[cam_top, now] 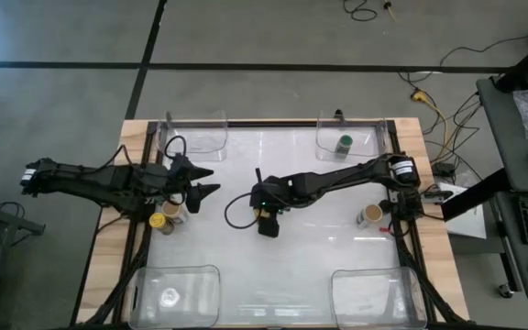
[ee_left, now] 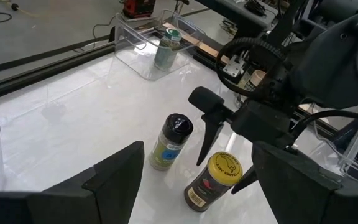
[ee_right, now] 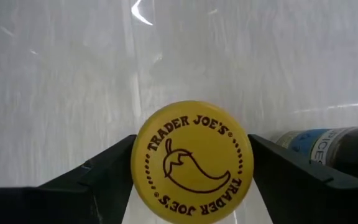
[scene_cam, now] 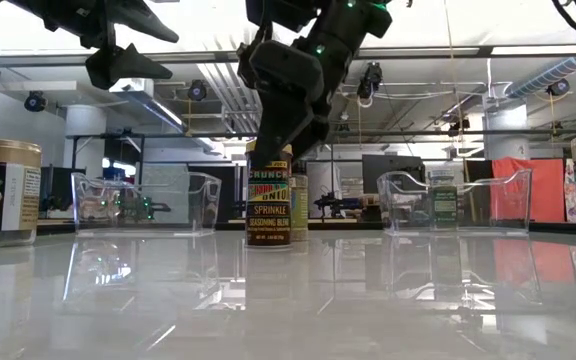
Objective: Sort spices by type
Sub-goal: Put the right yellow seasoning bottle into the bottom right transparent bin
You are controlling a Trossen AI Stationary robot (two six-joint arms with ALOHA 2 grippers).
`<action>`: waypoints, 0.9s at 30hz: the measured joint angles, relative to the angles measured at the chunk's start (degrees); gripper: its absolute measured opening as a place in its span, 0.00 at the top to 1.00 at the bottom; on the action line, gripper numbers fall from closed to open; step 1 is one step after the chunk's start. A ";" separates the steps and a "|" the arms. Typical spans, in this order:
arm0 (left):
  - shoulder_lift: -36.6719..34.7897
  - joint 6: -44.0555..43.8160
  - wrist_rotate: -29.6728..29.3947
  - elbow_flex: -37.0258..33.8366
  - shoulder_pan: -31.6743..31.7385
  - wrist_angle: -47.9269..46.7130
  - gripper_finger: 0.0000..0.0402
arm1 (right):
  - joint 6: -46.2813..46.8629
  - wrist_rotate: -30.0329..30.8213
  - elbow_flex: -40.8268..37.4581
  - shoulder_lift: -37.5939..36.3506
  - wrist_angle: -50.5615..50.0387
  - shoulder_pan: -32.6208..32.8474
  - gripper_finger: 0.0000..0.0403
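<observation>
The right claw (ee_right: 191,180) sits at the middle of the white desk (cam_top: 319,266), its fingers on either side of a yellow-lidded spice jar (ee_right: 191,160) and close against the lid; the right wrist view fills with that lid, so actual contact is hard to make out. In the low view the same jar (scene_cam: 268,195) stands upright on the desk with the claw (scene_cam: 288,120) over its top, hiding the lid. Just beside it stands a black-lidded jar (ee_left: 170,142), clear in the left wrist view but only a cut-off sliver at the edge of the right wrist view.

The left claw (cam_top: 204,181) hovers over the desk's left side, fingers spread wide and holding nothing. Below it, near the left edge, a second yellow-lidded jar (cam_top: 158,221) stands beside another jar too hidden to identify.

A green-lidded jar (cam_top: 345,144) stands inside the far right clear tub (cam_top: 374,137). A tan-lidded jar (cam_top: 371,215) stands near the right edge.
</observation>
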 joint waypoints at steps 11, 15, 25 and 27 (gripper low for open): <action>0.01 1.17 0.07 0.00 0.01 -0.02 0.30 | -0.46 0.02 0.00 -0.02 -0.05 0.00 0.46; 0.07 1.31 0.07 0.01 -0.01 -0.04 0.30 | -3.56 -0.20 0.32 -0.36 -0.79 0.02 0.46; 0.28 4.37 0.22 -0.01 0.01 -0.13 0.30 | 0.26 -0.22 13.46 -3.69 -19.29 3.60 0.46; 0.33 4.37 0.24 -0.01 -0.01 -0.34 0.30 | 0.63 -0.43 16.90 -4.08 -25.31 5.59 0.46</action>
